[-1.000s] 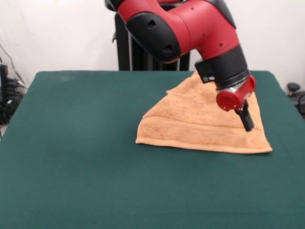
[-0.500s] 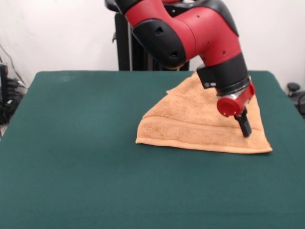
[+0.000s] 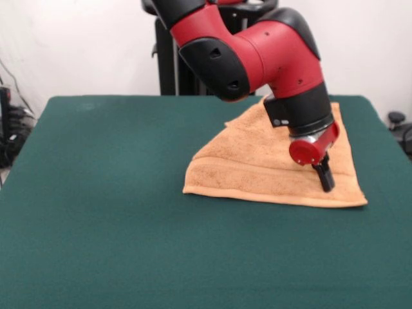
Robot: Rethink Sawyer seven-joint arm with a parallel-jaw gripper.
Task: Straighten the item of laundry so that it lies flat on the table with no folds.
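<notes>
The item of laundry (image 3: 257, 164), an orange-tan terry towel, lies on the green table (image 3: 96, 212) right of centre, folded over into a rough triangle with a layered edge along its near side. The red and black arm comes down over the towel's right part. My gripper (image 3: 326, 181) points down at the towel close to its near right corner, with its black tip at or just above the cloth. From this angle the tip reads as one dark piece, and whether it holds cloth does not show.
The green table stretches wide to the left and toward the near edge. Dark cables and equipment (image 3: 9, 138) sit off the table's left side, and a small black object (image 3: 398, 122) lies beyond its right edge.
The gripper has moved lower and slightly left, closer to the towel's near right part. The towel keeps the same shape.
</notes>
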